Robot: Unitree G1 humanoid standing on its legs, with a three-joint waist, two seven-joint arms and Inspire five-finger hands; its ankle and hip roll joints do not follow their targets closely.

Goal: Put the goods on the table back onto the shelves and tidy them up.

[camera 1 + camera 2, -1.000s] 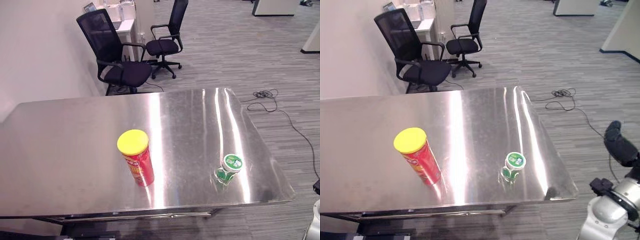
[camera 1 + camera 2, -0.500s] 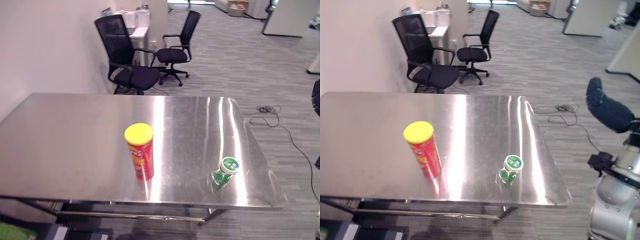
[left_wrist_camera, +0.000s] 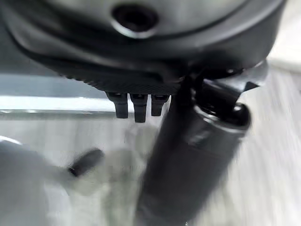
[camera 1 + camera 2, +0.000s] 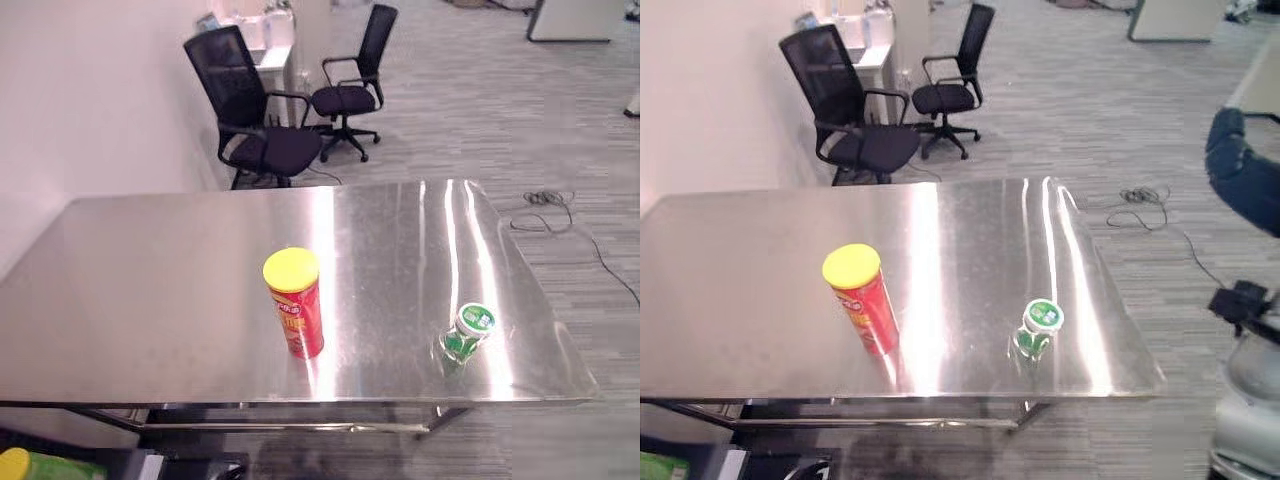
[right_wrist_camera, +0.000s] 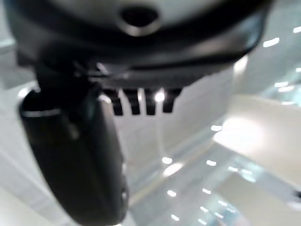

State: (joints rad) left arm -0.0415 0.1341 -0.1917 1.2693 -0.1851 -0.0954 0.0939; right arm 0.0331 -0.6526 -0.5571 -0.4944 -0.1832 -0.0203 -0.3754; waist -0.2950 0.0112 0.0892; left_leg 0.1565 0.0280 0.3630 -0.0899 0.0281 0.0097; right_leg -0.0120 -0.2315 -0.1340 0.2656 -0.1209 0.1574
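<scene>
The right robot hand is raised at the right edge of the scene, holding nothing; the left robot hand is empty too.

A red cylindrical can with a yellow lid stands upright at the frame's centre on a shiny steel table. A small green-and-white cup stands lower right. Two black office chairs sit upper centre.

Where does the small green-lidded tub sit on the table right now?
In the left eye view, the green-lidded tub sits on the steel table, near its front right corner, right of the red can.
</scene>
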